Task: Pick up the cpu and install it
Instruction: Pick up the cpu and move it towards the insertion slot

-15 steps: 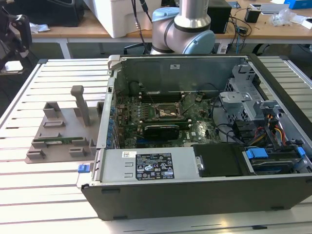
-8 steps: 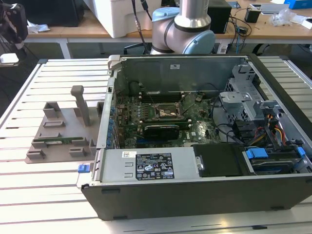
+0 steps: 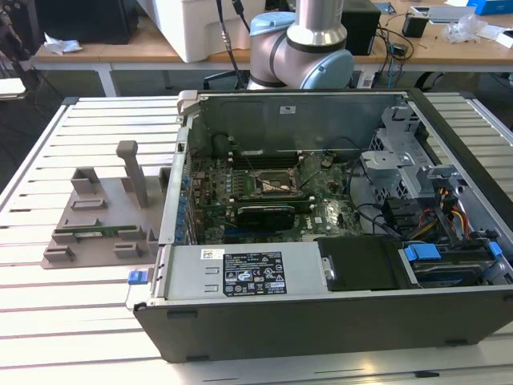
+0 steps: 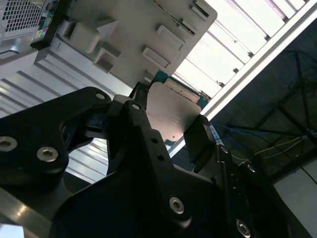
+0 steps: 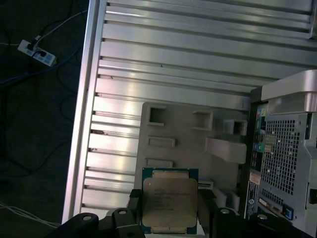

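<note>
The gripper (image 5: 170,214) clamps the cpu (image 5: 170,198) by two opposite edges, flat to the left of the tray (image 5: 173,124), beside the case (image 5: 286,148).

The cpu (image 5: 170,201) is a flat square chip with a silver lid and thin green rim. The claw (image 5: 170,210) grips it by two opposite edges, well above the bench (image 5: 173,64).
</note>
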`<state>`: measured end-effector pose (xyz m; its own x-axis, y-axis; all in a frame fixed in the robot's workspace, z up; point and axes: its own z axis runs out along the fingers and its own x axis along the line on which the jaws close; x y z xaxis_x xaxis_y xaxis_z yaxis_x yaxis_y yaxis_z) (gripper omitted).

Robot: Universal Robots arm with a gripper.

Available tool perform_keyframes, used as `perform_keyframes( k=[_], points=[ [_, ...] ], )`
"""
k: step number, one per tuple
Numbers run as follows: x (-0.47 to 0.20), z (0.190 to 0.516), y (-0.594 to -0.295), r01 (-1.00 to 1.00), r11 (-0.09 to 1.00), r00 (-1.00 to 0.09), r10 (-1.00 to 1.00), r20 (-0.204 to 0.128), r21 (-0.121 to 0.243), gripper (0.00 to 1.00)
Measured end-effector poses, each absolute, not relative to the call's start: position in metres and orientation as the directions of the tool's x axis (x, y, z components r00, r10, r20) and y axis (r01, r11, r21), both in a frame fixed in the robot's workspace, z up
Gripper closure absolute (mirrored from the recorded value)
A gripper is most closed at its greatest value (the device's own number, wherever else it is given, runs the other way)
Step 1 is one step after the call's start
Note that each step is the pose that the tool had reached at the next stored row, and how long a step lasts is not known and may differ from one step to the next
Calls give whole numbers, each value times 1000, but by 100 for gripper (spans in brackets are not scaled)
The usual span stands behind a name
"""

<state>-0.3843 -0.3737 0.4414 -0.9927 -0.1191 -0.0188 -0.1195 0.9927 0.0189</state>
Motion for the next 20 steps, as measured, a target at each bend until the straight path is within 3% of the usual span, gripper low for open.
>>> perform_keyframes(
  k=[11, 20],
  points=[
    [-384, 475, -374, -119, 993, -993, -119, -19, 19, 45],
    [-349, 473, -374, -120, 993, -993, -119, -16, 19, 45]
  ],
)
